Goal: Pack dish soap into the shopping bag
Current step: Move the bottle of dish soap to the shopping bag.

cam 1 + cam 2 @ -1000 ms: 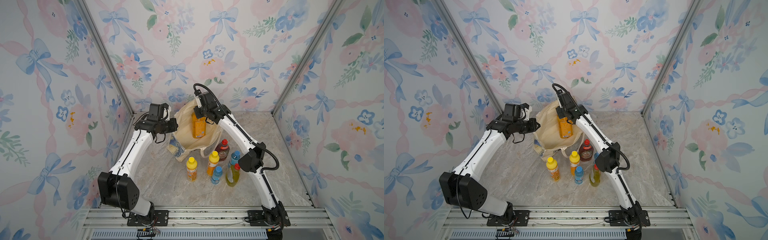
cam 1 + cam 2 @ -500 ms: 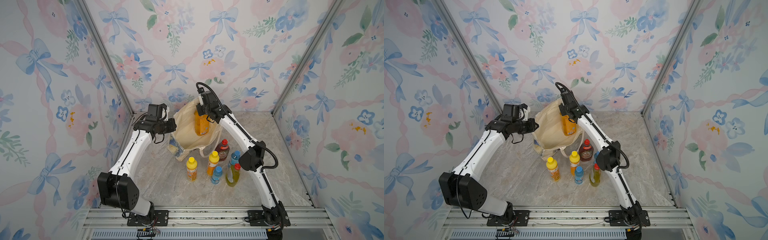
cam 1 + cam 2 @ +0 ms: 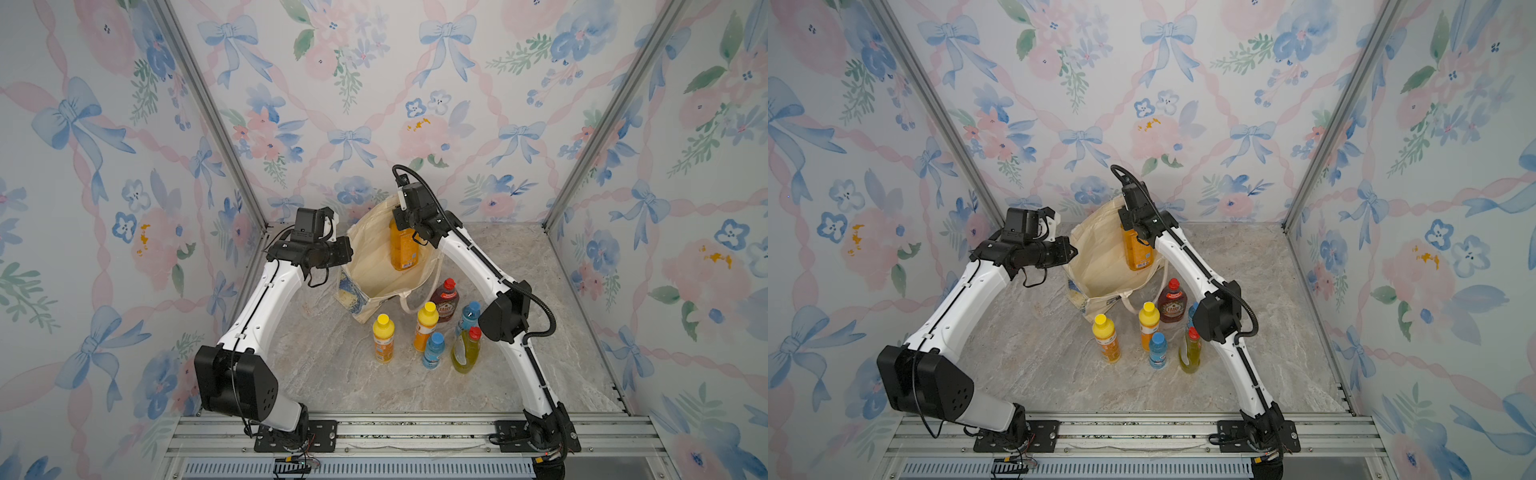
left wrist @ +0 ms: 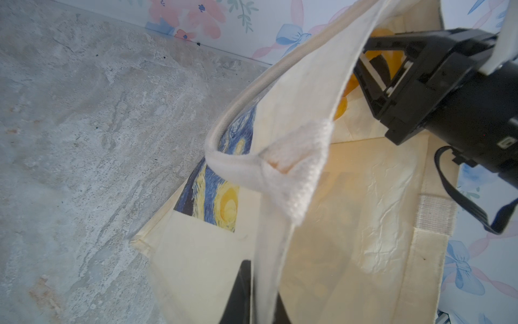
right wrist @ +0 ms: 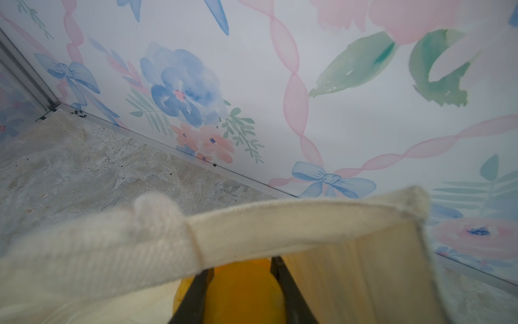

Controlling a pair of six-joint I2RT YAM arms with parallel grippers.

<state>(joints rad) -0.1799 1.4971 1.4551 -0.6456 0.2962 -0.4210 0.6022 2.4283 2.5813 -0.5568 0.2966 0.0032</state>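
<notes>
Both top views are brightly and evenly lit from above (no glare is seen), and only faint, soft shadows are cast on the table (image 3: pixel 332 374). The corner posts (image 3: pixel 215 124) are splayed outward by wide-angle distortion. In the left wrist view the shopping bag (image 4: pixel 350 224) is lit through, its nearest strap rendered soft. In the right wrist view the bag's rim is blurred, the wallpaper (image 5: pixel 252 84) is only mildly soft, and the fingers (image 5: pixel 194 294) and big orange bottle (image 5: pixel 244 291) are dim and out of focus.
</notes>
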